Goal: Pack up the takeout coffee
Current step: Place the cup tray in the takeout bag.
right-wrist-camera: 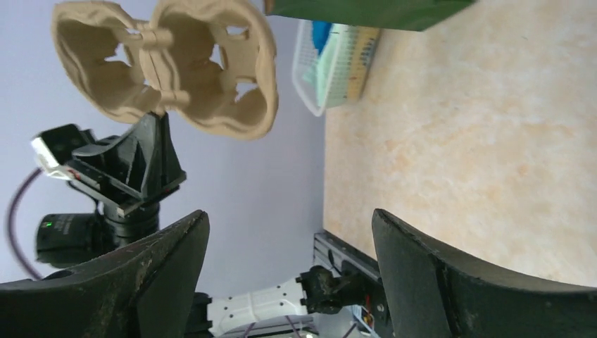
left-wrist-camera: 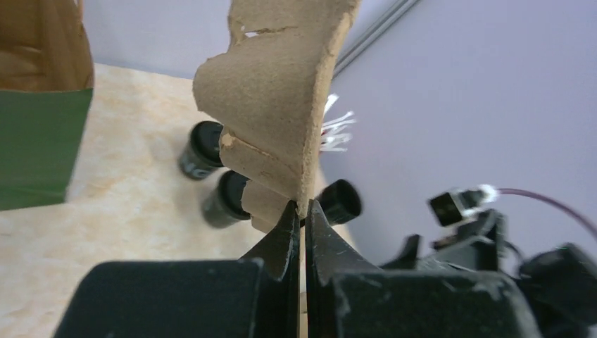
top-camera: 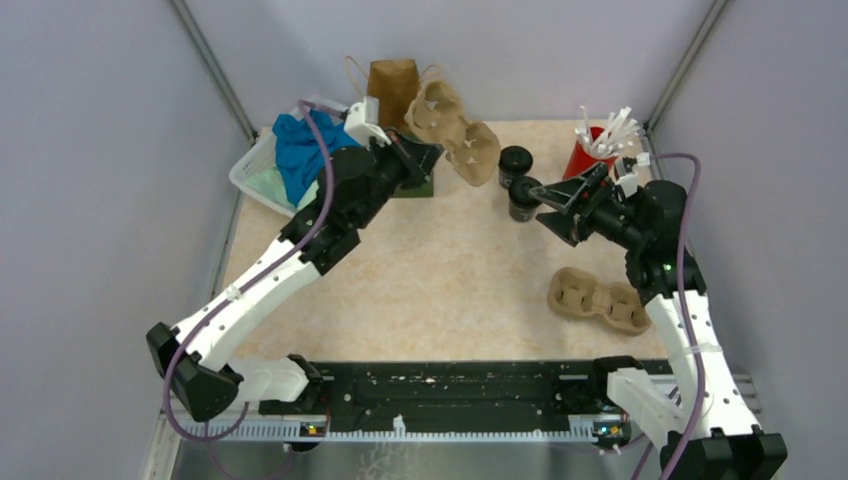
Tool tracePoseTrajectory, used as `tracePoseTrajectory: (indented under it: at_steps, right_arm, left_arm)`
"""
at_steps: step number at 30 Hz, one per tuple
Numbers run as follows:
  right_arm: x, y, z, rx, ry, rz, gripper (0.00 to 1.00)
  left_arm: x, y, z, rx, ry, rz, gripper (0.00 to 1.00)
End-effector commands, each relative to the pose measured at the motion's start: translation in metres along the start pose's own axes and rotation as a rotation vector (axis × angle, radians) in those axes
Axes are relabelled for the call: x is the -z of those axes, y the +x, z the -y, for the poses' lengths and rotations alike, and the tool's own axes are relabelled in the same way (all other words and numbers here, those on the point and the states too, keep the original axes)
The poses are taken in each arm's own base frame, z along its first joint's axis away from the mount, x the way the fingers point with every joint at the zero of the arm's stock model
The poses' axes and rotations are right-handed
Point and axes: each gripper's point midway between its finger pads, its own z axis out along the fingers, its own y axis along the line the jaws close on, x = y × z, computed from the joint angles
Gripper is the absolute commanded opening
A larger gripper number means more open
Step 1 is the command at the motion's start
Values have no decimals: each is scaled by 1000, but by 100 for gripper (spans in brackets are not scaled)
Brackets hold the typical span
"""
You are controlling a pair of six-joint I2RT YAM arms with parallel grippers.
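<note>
Three takeout coffee cups, black with black lids, stand at the back right: one (top-camera: 515, 160) (left-wrist-camera: 204, 149) farther back, one (top-camera: 521, 200) (left-wrist-camera: 229, 198) nearer, one under my right gripper. My right gripper (top-camera: 541, 203) (right-wrist-camera: 288, 225) hangs open just right of the nearer cup, with nothing between its fingers. My left gripper (top-camera: 428, 152) (left-wrist-camera: 303, 208) is shut on the edge of a tan pulp carrier (top-camera: 458, 128) (left-wrist-camera: 281, 105) (right-wrist-camera: 165, 67), held in the air left of the cups. The brown paper bag (top-camera: 392, 85) with a green base (left-wrist-camera: 39, 141) stands behind the left gripper.
A red cup of white sticks (top-camera: 592, 150) stands behind the right arm. A second pulp carrier (top-camera: 598, 300) lies on the table by the right arm. A white basket with blue cloth (top-camera: 285, 155) (right-wrist-camera: 338, 67) sits at the back left.
</note>
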Motion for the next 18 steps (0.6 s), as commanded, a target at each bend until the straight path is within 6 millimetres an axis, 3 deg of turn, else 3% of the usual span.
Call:
tracePoseTrajectory:
  at_steps: [1, 8, 11, 18]
  right_arm:
    - [-3, -14, -69, 115, -313, 8, 83]
    - [-27, -20, -104, 119, -437, -24, 69]
    - [-36, -20, -106, 111, -428, -20, 63]
    - [-36, -21, -96, 88, -407, 15, 51]
  left_arm:
    - [16, -14, 26, 300, 132, 5, 0]
    - [21, -23, 28, 527, 217, -4, 0]
    - [21, -24, 27, 570, 237, -2, 0]
    - [20, -20, 23, 627, 251, -11, 0]
